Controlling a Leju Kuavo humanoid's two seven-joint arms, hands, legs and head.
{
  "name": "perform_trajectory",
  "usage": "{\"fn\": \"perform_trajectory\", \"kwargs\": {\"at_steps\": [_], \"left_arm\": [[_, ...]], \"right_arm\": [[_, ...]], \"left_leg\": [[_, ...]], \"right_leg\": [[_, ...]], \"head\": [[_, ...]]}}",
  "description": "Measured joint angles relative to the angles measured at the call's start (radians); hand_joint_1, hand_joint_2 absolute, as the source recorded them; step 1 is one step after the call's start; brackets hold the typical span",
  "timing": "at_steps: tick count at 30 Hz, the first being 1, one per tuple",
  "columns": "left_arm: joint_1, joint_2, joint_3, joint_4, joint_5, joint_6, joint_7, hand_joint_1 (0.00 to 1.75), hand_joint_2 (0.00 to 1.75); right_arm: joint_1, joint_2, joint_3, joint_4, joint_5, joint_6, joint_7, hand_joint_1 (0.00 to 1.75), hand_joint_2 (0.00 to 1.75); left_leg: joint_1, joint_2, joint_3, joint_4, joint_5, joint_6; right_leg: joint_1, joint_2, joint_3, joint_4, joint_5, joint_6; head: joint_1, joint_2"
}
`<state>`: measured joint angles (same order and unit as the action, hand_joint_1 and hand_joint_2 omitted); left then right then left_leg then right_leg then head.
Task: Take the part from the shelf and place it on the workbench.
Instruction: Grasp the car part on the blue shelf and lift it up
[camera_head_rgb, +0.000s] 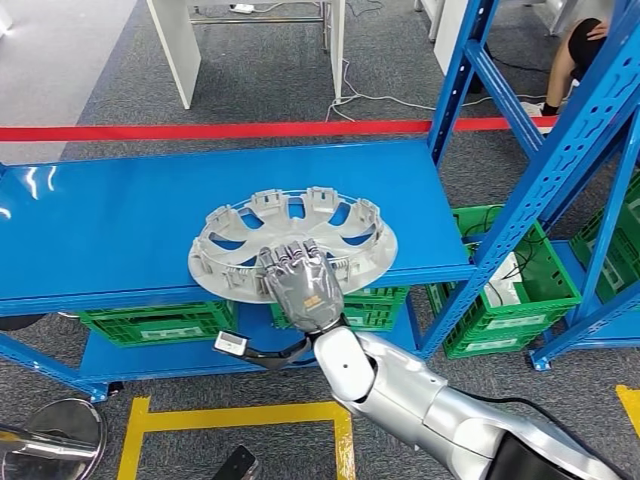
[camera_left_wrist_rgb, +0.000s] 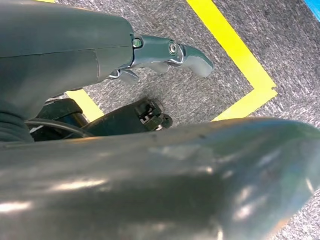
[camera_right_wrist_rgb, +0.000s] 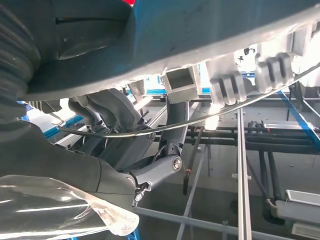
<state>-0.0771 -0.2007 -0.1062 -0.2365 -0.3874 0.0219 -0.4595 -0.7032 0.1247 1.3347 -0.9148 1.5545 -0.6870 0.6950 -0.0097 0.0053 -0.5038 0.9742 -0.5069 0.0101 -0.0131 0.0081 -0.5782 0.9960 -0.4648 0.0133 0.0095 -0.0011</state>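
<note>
Part (camera_head_rgb: 293, 238), grey plastic wheel cover, lies on blue shelf (camera_head_rgb: 113, 230), near edge overhanging. Right hand (camera_head_rgb: 302, 285) grips that rim, fingers (camera_head_rgb: 290, 258) over top. Likely light, thin, flexy; clips fragile. Left hand (camera_left_wrist_rgb: 171, 52) holds nothing, fingers loosely apart.

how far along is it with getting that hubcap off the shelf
Early stage. Done: the right hand has reached the hubcap at its near rim. In hand: it looks to be gripping that rim, fingers on top and one underneath in the right wrist view, with the hubcap overhanging the blue shelf edge. Left: lifting it clear, carrying it and setting it on the workbench. The left hand hangs over the floor.
</note>
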Motion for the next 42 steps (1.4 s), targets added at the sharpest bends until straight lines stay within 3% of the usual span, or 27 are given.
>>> {"fn": "perform_trajectory", "kwargs": {"at_steps": [26, 42], "left_arm": [[0.0, 0.0, -0.013, 0.0, 0.01, -0.001, 0.004, 0.0, 0.0], [0.0, 0.003, -0.027, 0.0, 0.014, 0.003, 0.011, 0.0, 0.0]], "right_arm": [[-0.063, -0.019, 0.029, -0.097, 0.0, 0.0, 0.005, 1.75, 1.75], [-0.049, -0.029, 0.03, -0.108, 0.0, 0.0, 0.005, 1.75, 1.75]], "left_leg": [[0.0, 0.0, 0.0, 0.0, 0.0, 0.0], [0.0, 0.0, 0.0, 0.0, 0.0, 0.0]], "right_leg": [[0.0, 0.0, 0.0, 0.0, 0.0, 0.0], [0.0, 0.0, 0.0, 0.0, 0.0, 0.0]], "head": [[0.0, 0.0], [0.0, 0.0]]}}
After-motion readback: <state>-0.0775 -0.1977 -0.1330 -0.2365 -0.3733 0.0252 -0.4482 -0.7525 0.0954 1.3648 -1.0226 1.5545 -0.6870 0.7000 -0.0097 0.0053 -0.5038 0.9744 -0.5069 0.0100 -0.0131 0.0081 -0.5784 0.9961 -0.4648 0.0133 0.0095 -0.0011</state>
